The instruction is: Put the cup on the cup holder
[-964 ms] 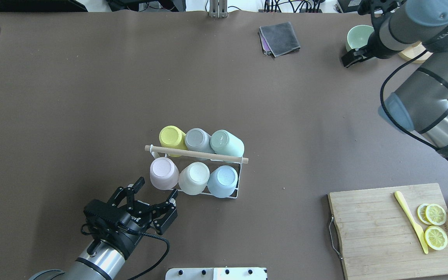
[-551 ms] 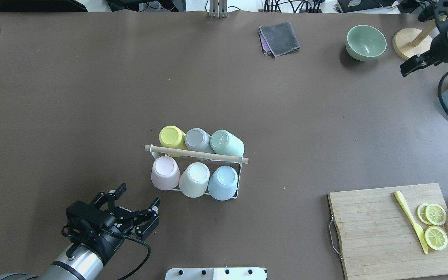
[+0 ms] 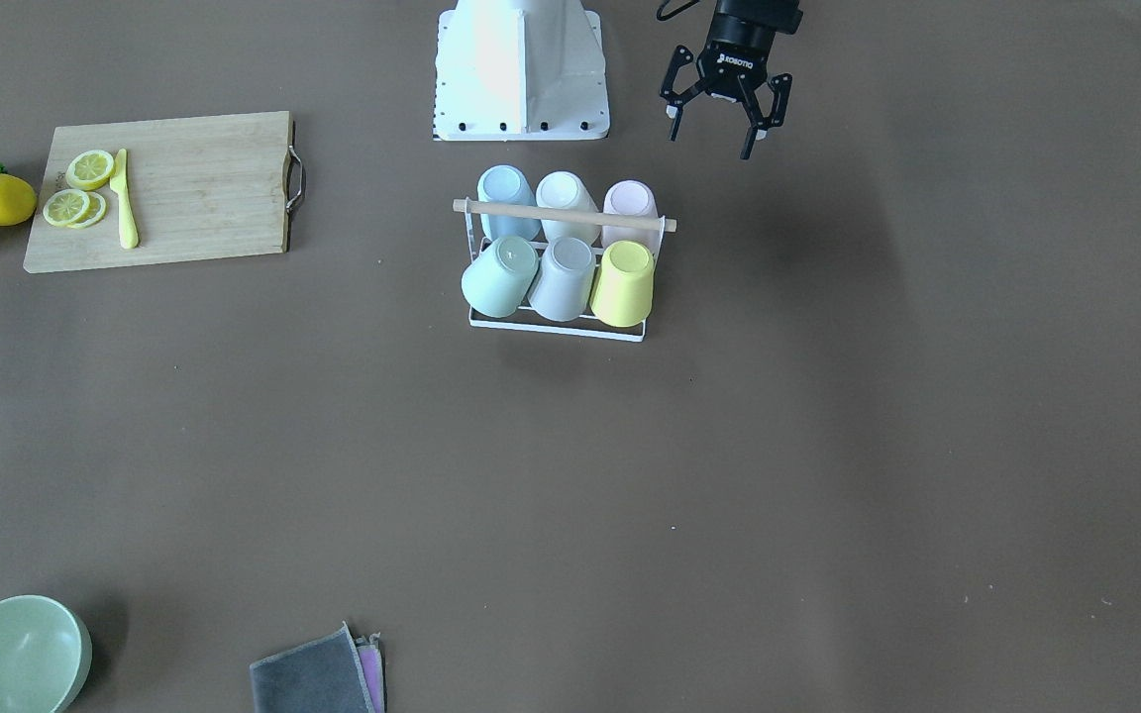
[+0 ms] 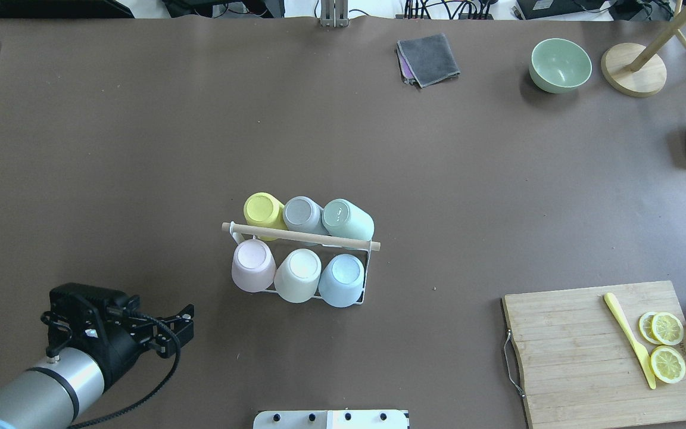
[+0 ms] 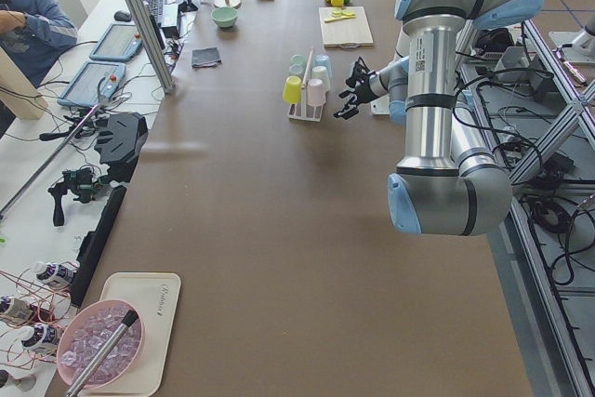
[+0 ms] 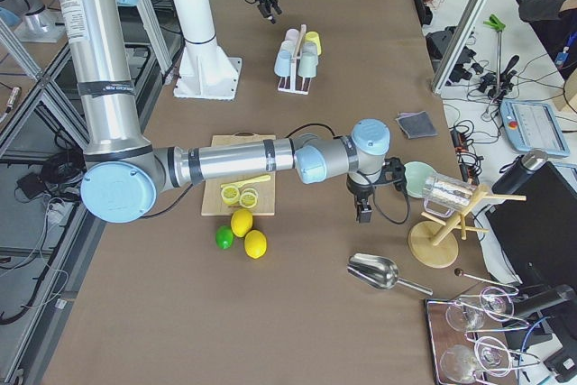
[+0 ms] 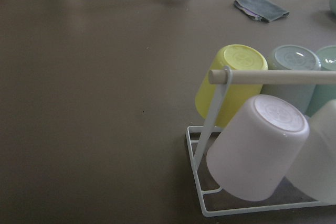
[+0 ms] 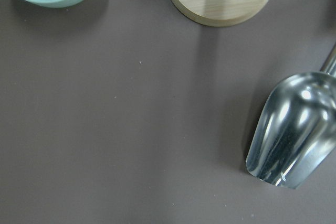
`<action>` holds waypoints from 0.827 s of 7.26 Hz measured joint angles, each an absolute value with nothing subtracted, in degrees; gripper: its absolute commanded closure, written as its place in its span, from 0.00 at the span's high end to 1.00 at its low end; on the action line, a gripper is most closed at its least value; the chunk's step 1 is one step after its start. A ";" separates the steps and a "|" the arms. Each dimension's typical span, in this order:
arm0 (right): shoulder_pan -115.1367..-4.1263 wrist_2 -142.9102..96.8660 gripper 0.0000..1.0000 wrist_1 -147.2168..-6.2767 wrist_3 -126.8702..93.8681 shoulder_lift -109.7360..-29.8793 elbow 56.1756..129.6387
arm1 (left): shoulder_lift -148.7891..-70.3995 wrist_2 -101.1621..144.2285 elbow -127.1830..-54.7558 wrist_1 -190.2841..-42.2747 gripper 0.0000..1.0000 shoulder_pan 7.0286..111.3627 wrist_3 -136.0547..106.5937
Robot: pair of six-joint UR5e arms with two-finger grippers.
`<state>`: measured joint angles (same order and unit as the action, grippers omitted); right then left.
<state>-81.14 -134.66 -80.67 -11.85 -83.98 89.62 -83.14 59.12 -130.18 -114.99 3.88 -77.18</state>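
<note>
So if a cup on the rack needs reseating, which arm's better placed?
Left. The left gripper hangs open near the cup holder, nearest the pink cup. The right gripper is far off by the metal scoop.

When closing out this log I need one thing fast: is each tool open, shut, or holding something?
Left tool: open, holding nothing.
Right tool: holding nothing; open or shut, cannot tell from these views.

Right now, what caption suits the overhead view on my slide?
Six pastel cups rest inverted on the cup holder; the open left gripper hovers apart.
</note>
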 measured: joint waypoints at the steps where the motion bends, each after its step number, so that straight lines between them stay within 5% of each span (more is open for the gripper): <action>1: -83.72 -137.04 1.00 -80.55 -11.84 -86.95 89.60 | -82.59 69.13 -129.70 -114.09 0.99 10.78 -75.83; 4: -89.05 -139.06 1.00 -81.13 -11.87 -92.34 89.90 | -82.29 97.96 -123.99 -113.17 0.99 36.54 -61.05; 6: -90.14 -138.15 1.00 -89.29 -12.33 -89.07 90.74 | -82.37 112.99 -119.50 -107.87 0.99 54.22 -47.67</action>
